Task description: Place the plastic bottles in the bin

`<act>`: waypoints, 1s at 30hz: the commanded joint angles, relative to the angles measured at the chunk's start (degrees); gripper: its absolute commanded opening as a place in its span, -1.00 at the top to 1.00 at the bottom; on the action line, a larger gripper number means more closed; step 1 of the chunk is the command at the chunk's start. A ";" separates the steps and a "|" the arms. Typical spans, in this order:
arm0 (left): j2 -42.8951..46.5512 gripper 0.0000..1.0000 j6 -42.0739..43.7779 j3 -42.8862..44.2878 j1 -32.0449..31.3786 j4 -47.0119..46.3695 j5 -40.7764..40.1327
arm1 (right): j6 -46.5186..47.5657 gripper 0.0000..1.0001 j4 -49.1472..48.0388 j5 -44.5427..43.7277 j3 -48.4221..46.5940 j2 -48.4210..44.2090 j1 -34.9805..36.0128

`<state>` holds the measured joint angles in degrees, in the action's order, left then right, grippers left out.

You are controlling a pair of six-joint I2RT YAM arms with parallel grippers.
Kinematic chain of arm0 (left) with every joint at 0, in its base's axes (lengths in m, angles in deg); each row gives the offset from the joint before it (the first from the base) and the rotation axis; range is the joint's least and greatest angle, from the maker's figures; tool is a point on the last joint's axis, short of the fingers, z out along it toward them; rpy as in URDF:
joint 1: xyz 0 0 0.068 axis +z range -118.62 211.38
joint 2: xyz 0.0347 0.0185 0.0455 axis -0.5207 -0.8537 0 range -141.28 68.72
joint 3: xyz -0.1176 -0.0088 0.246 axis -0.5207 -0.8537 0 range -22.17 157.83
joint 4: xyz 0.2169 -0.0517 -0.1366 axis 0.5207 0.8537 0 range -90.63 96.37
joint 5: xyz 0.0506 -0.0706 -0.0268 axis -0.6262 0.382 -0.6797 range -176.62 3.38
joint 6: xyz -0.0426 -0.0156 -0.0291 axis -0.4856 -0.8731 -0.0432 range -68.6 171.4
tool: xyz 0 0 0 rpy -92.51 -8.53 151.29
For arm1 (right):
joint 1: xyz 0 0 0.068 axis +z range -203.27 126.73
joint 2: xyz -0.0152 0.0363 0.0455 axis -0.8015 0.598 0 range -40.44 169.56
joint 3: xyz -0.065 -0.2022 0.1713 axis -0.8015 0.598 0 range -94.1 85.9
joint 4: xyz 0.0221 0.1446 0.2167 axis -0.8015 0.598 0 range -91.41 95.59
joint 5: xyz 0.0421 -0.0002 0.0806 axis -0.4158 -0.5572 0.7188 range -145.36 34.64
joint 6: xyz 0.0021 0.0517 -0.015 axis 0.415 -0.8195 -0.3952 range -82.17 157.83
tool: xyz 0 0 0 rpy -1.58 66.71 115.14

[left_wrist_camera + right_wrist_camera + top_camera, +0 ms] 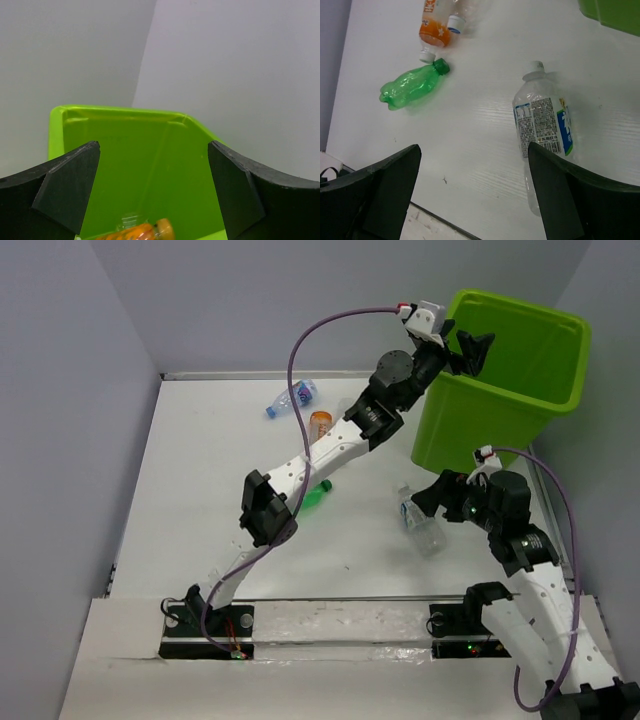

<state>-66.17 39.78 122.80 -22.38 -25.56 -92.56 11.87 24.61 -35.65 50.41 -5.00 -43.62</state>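
The lime-green bin stands at the back right. My left gripper hangs open over its near rim with nothing between its fingers. In the left wrist view the open gripper looks into the bin, where an orange bottle lies on top of a clear one. My right gripper is open well above the table beside a clear labelled bottle. In the right wrist view this bottle lies by the right finger, outside the jaws.
On the table lie a green bottle, an orange bottle and a clear blue-labelled bottle. In the right wrist view the green bottle and the orange bottle lie cap to cap. Grey walls enclose the table.
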 commanded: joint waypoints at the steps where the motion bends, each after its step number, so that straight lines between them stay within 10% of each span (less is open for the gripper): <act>1: 13.83 -0.98 5.71 -1.96 0.67 -0.41 0.14 | -0.06 -0.87 0.61 -5.97 -1.34 3.48 3.96; 7: 28.43 -0.98 4.16 -15.47 1.99 15.31 -6.79 | -0.94 -0.94 2.10 -19.51 -2.66 12.34 12.57; 13: 51.01 -0.98 1.32 -49.74 1.03 20.98 -18.57 | -1.03 -0.99 3.42 -32.00 -5.56 19.57 16.36; 30: 73.54 -0.98 -9.30 -90.64 10.68 42.16 -9.81 | 1.69 -0.99 5.45 -31.31 -12.94 36.10 16.37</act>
<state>4.27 31.94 35.81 -13.83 15.71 -106.72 12.11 29.25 -67.70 41.08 29.14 -27.66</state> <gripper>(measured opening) 0.989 0.994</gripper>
